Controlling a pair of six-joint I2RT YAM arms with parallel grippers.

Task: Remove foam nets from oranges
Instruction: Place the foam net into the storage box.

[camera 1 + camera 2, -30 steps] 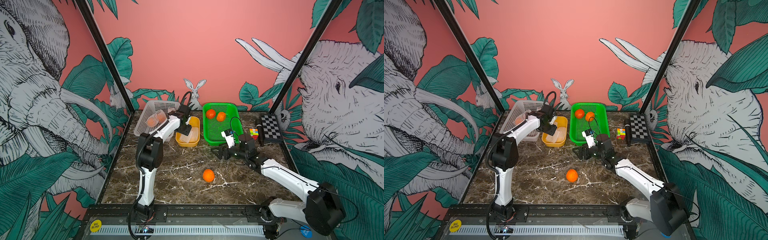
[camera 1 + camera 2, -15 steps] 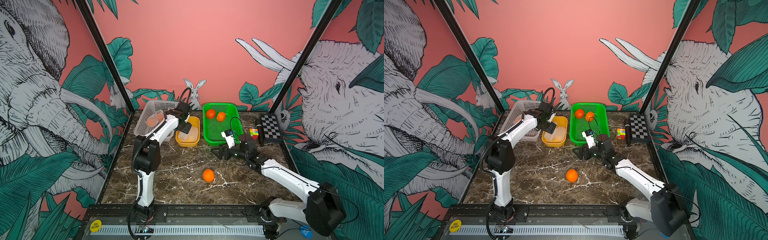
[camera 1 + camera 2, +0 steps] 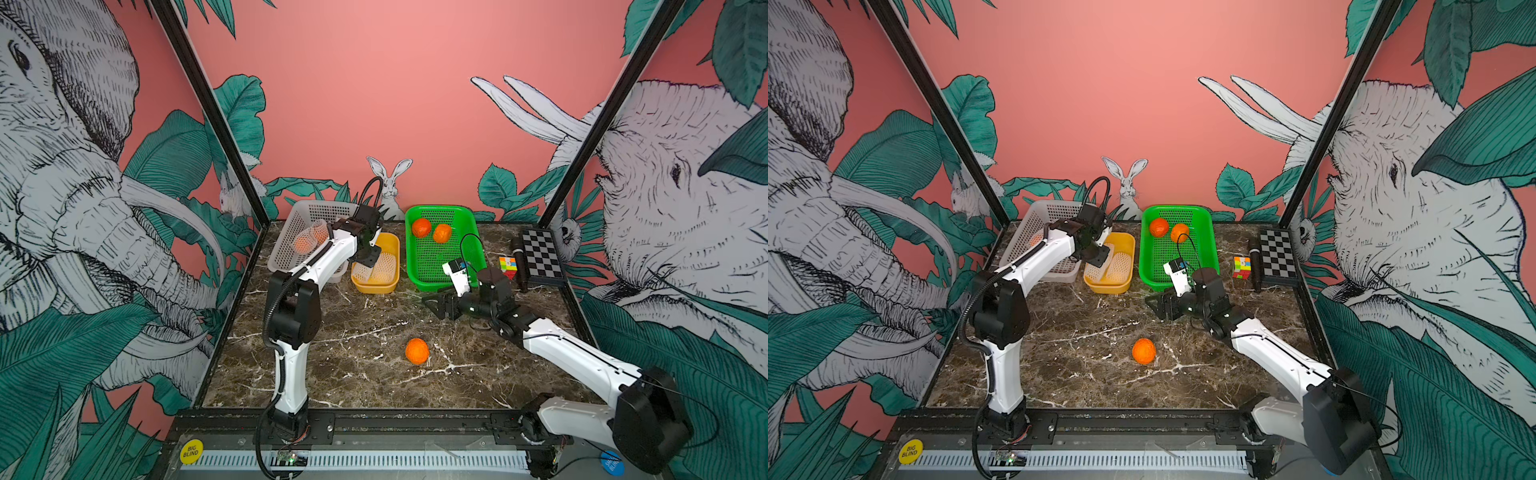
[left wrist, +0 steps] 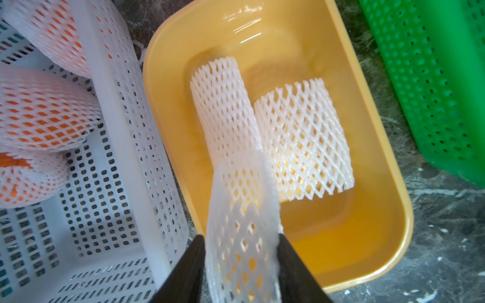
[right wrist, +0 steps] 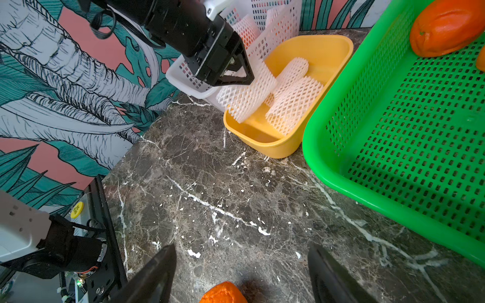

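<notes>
My left gripper (image 4: 240,237) hangs over the yellow tub (image 4: 341,223), shut on a white foam net (image 4: 241,210) that dangles from its jaws into the tub. Two empty foam nets (image 4: 223,105) (image 4: 301,139) lie in the tub. In the white basket (image 3: 286,232) sit netted oranges (image 4: 44,115) (image 4: 65,34) (image 4: 23,181). A bare orange (image 3: 417,350) rests on the marble table. My right gripper (image 3: 434,305) stands open and empty low over the table behind it. The same orange (image 5: 223,292) shows at the edge of the right wrist view.
A green basket (image 3: 440,266) at the back holds two bare oranges (image 3: 421,227) (image 3: 441,233). A puzzle cube (image 3: 508,266), a black cylinder (image 3: 518,262) and a checkerboard (image 3: 540,253) lie at the back right. The white basket, the yellow tub and the green basket stand side by side.
The left arm's elbow has shifted slightly left while its gripper stays over the yellow tub with the net. The right arm and the loose orange have not moved.
</notes>
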